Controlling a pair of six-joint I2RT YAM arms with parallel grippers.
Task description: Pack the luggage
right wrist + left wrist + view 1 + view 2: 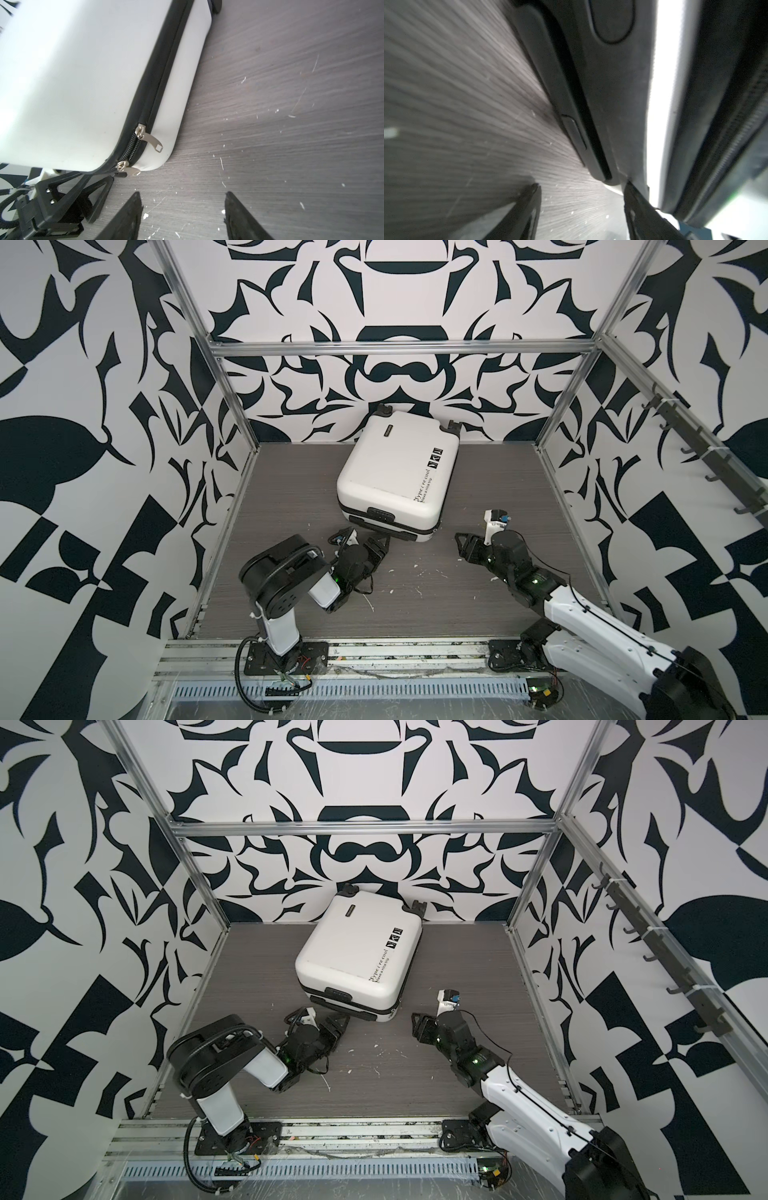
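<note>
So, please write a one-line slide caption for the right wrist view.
White luggage on the grey table, two silver zipper pulls at its corner, the open right claw just short of them.

The luggage lies on the grey wood-grain counter, with two silver zipper pulls close together on its black zipper band at the near corner. The right end effector is over bare counter, jaws apart, nothing between them. The left end effector sits at that same corner.
</note>
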